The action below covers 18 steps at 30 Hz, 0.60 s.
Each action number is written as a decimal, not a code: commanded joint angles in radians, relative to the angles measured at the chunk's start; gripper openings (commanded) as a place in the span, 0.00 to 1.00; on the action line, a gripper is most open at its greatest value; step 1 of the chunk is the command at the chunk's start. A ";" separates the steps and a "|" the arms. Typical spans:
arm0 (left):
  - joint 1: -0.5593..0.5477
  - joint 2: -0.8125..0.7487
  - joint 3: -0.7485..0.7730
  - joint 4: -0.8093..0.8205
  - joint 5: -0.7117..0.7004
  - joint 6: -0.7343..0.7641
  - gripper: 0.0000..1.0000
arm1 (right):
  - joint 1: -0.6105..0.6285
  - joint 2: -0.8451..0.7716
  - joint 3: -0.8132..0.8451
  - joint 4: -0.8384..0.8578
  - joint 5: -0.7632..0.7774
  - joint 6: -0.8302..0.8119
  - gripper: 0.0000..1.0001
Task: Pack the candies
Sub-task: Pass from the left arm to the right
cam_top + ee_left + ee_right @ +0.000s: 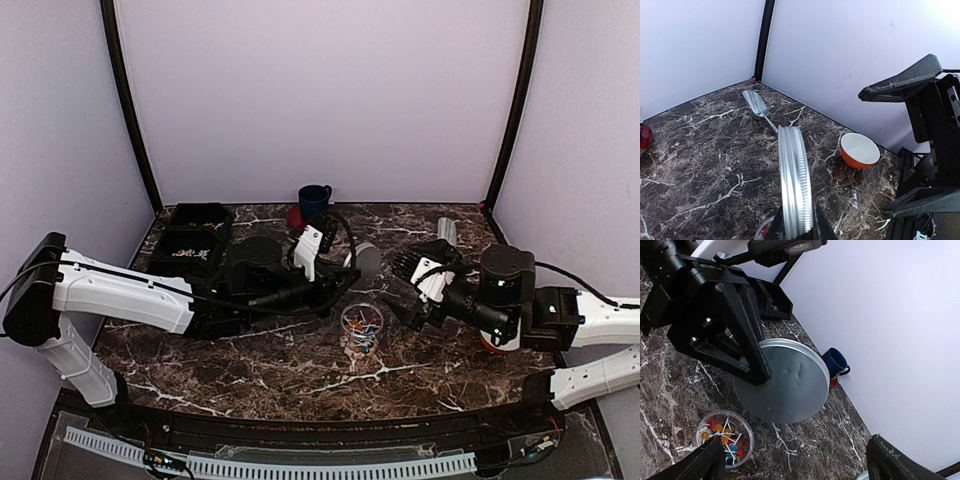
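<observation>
Left arm reaches across the table, its gripper (348,276) clamped on the metal lid (368,261), held on edge at twelve o'clock of the jar (345,318) of candies (362,330). The right gripper (408,290) gapes wide at three o'clock.

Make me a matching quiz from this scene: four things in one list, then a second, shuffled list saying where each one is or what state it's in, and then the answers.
Things
1. metal lid
2. clear jar
3. blue mug
4. metal scoop

Place or state
A. lying flat on the table toward the right back corner
B. held on edge in the left gripper
C. standing open with candies inside
D. by the back wall, next to a red thing

Pairs: 1-B, 2-C, 3-D, 4-A
</observation>
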 commanded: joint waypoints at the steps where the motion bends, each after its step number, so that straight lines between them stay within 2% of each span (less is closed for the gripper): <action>1: 0.008 -0.036 0.030 -0.007 0.040 -0.078 0.04 | 0.016 0.049 0.003 0.146 0.032 -0.030 0.98; 11: 0.010 -0.042 0.028 0.000 0.077 -0.113 0.04 | 0.016 0.136 0.016 0.217 -0.018 -0.015 0.98; 18: 0.011 -0.045 0.027 0.002 0.087 -0.117 0.04 | 0.015 0.179 0.030 0.204 -0.041 0.003 0.98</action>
